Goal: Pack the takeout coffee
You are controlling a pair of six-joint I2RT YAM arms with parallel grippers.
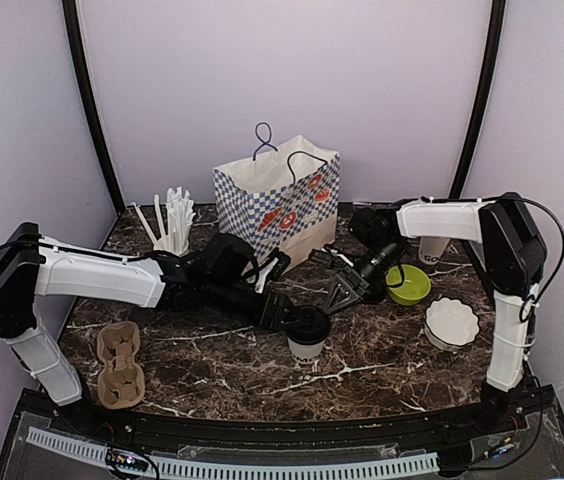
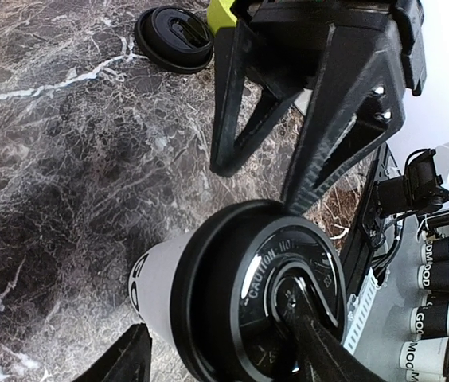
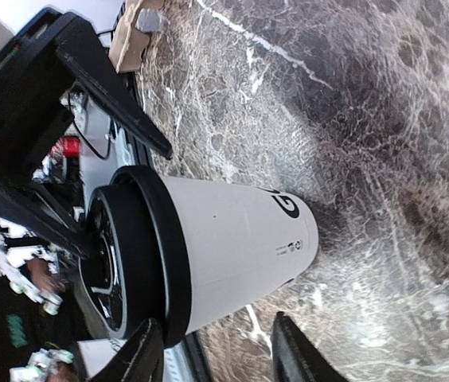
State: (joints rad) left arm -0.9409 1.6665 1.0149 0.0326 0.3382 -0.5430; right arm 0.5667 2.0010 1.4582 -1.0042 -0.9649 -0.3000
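Cup carrier (image 1: 120,365): cardboard, at the near left of the desk (image 1: 212,375), well apart from the action.
Lidded cup (image 1: 307,345): one takeout coffee, upright at the desk's near centre, with its black lid (image 2: 232,310) seated.
Left fingers (image 2: 125,362): spread, one beside the cup wall and the other lying across the lid top. No pinch shows.
Right fingers (image 3: 141,354): spread, one at the same cup's lid rim from the opposite side and the other off to the side over bare desk, with no contact visible.
Loose lid (image 2: 173,38): flat on the desk, just beside the lime-green bowl (image 1: 408,285).
Second cup (image 1: 433,250): the other coffee, farther back on the right and partly behind the right arm. No lid is seen on it.
Bag (image 1: 280,200): checkered paper, open-topped, standing at the back.
Risk: two sets of fingers crowd one cup, so they may knock each other or shove the cup over. Uneven pressure on the lid could pop it and spill the drink. The second cup looks unsealed.
Writing: the lid reads "CAUTION HO…". The cup wall carries a bold black "G" and small print too fine to read. The bag's red print is illegible.
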